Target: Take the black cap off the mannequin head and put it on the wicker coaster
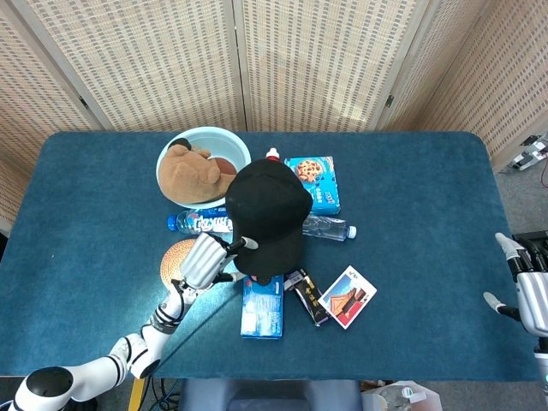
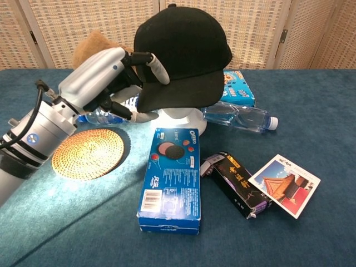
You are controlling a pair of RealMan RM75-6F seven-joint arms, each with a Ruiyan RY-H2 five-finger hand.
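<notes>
The black cap point(image 1: 270, 214) point(image 2: 186, 55) sits tilted on the white mannequin head point(image 2: 181, 118) at the table's middle. My left hand point(image 1: 204, 259) point(image 2: 100, 75) is at the cap's left side and pinches the edge of the brim, one finger on top and the thumb underneath. Just in front of and below that hand, the round wicker coaster point(image 1: 175, 257) point(image 2: 89, 153) lies flat on the blue cloth. My right hand point(image 1: 527, 287) hangs at the far right edge of the head view, fingers apart, holding nothing.
An Oreo box point(image 2: 169, 181) lies in front of the mannequin, with a black box point(image 2: 239, 183) and a picture card point(image 2: 283, 183) to its right. Behind are a clear bottle point(image 2: 236, 117), a cookie box point(image 1: 315, 180), a blue-label bottle point(image 1: 199, 223) and a teddy bear point(image 1: 193, 167) in a bowl point(image 1: 184, 141).
</notes>
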